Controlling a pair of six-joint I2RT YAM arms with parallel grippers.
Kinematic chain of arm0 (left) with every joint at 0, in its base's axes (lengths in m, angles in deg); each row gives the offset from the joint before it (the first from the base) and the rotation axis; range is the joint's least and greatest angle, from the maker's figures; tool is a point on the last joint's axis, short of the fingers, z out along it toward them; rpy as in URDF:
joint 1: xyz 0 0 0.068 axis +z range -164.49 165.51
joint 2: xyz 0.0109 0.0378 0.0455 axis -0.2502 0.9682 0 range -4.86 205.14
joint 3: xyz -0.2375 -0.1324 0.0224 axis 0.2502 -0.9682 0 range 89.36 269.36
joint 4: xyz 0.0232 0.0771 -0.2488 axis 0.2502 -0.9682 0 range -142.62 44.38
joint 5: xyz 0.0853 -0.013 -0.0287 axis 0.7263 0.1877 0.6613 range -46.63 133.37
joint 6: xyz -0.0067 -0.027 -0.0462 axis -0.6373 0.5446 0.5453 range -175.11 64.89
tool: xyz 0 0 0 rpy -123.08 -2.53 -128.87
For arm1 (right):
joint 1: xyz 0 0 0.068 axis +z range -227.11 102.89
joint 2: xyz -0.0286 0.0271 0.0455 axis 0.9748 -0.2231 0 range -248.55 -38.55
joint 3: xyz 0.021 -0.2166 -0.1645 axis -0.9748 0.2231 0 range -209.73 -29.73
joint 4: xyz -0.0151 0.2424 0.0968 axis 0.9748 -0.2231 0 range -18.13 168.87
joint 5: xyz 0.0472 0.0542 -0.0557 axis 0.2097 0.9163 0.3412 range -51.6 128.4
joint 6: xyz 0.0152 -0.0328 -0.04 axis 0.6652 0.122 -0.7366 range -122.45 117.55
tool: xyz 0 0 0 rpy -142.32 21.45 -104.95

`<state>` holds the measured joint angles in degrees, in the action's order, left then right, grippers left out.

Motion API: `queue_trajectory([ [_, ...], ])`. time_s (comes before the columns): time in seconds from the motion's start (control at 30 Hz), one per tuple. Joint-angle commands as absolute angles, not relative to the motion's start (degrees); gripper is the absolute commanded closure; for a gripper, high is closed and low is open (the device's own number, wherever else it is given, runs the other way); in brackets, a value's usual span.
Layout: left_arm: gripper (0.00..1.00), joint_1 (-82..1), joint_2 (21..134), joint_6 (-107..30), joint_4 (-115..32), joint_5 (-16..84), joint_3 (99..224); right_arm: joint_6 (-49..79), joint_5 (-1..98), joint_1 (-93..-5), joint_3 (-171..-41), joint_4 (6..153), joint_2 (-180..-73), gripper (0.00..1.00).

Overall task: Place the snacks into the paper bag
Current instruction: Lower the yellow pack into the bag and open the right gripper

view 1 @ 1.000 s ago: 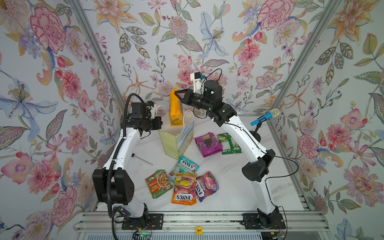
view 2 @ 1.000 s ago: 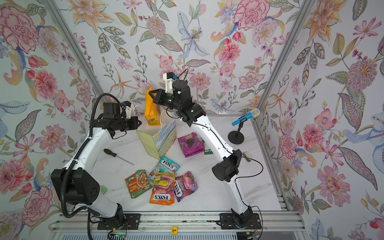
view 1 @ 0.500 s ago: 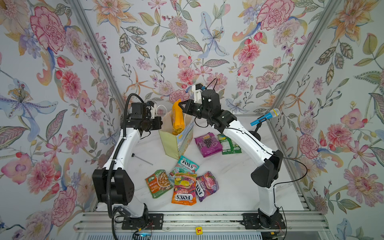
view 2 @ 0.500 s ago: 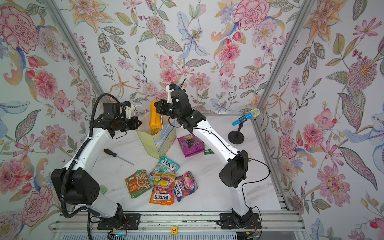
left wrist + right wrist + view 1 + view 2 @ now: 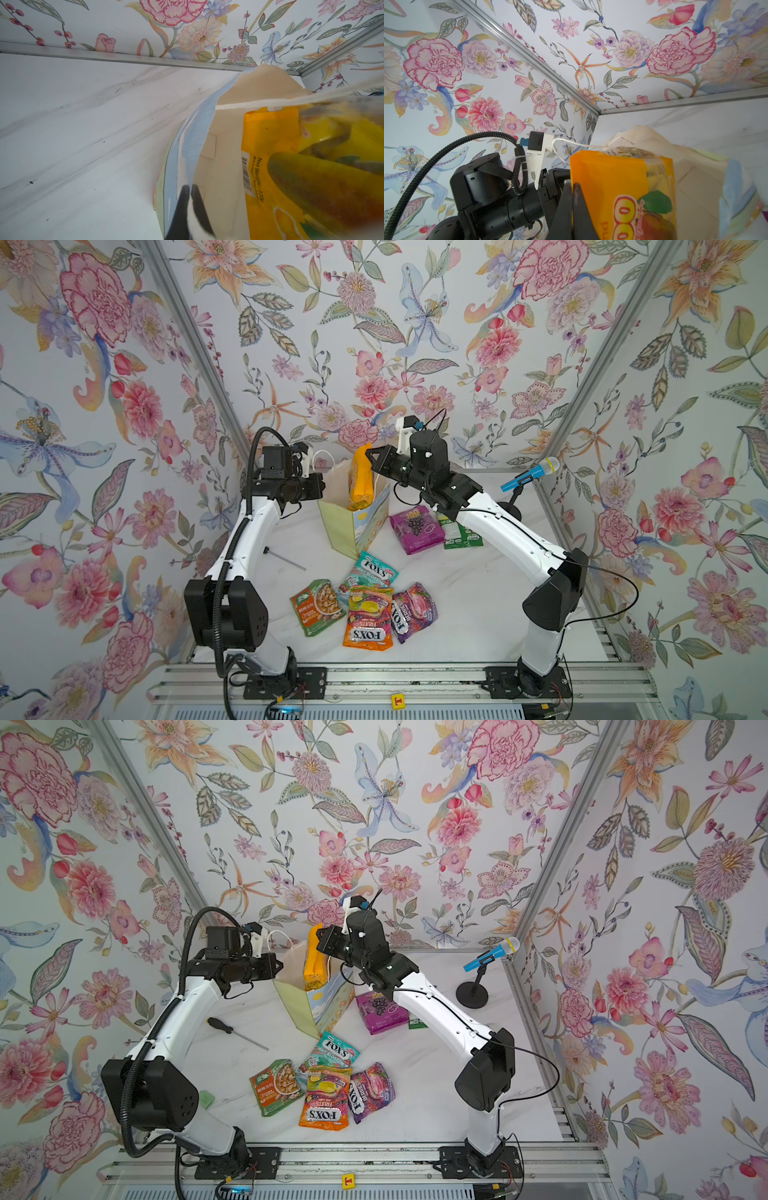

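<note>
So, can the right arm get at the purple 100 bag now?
Probably not yet: the right gripper is shut on the yellow packet, partly inside the paper bag. The purple 100 bag lies uncovered beside it.

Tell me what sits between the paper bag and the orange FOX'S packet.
The teal FOX'S packet, seen in both top views; the orange FOX'S packet overlaps its near end.

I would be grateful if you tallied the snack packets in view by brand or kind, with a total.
FOX'S candy bags: 4 (teal FOX'S bag, orange FOX'S bag, purple FOX'S bag, green FOX'S bag)
"100" bags: 2 (purple "100" bag; yellow "100" bag in the right gripper at the paper bag mouth)
nut pouch: 1
Total: 7
</note>
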<state>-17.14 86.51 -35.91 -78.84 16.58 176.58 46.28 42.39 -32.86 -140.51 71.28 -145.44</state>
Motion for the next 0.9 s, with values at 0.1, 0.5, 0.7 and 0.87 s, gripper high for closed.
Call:
queue_trajectory([
  [0.1, 1.00, -17.4, 85.1, -34.8, -78.7, 16.1, 175.0, 49.2, 39.6, -32.4, -138.2, 78.6, -142.6, 1.00],
  [0.5, 1.00, -17.3, 85.1, -34.8, -78.0, 15.9, 174.3, 50.9, 39.2, -32.1, -135.8, 80.4, -144.0, 0.83],
  [0.7, 1.00, -16.9, 83.2, -35.0, -77.8, 15.6, 173.9, 47.6, 39.9, -32.1, -139.7, 78.3, -144.3, 0.65],
  [0.87, 1.00, -16.6, 82.8, -35.0, -77.6, 15.4, 173.6, 44.2, 40.7, -32.2, -138.1, 78.9, -141.3, 0.59],
])
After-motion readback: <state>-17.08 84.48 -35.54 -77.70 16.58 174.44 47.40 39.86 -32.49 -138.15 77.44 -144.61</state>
